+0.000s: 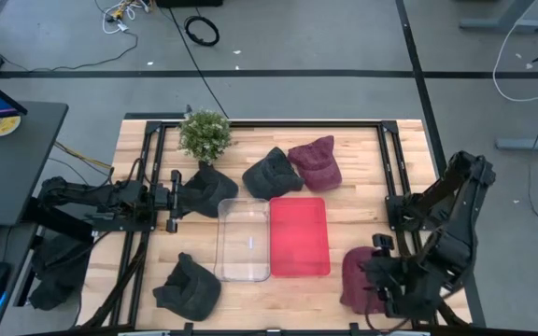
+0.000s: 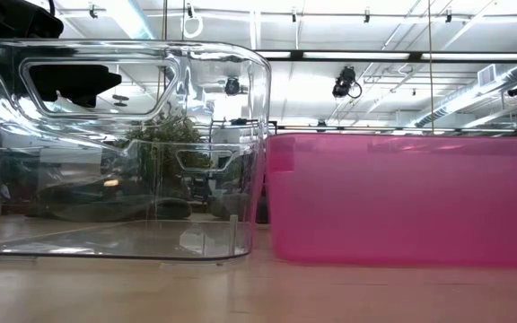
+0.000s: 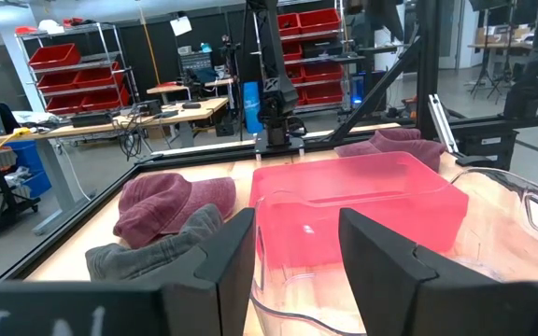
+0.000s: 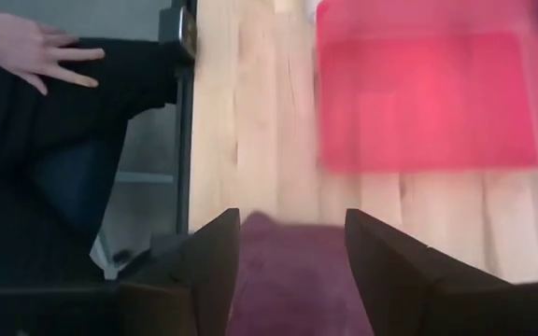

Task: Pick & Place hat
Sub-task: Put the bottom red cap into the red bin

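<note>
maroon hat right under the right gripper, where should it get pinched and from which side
Probably the raised crown of the maroon hat, taken from straight above. It lies slumped on the wood near the table's front right corner, beside the pink bin, so the soft cloth should bunch between the jaws. The right gripper hangs over it with its jaws open; the right wrist view shows maroon cloth between them.

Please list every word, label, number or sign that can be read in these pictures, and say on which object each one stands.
No text can be read in any view.
Clear bin: no label visible.
Pink bin: no label visible.
Hats, such as the maroon hat: no logo visible.
Pale marks at the bottom edge of the left wrist view: cut off, unreadable.
White tag hanging in the room behind: too small to read.
</note>
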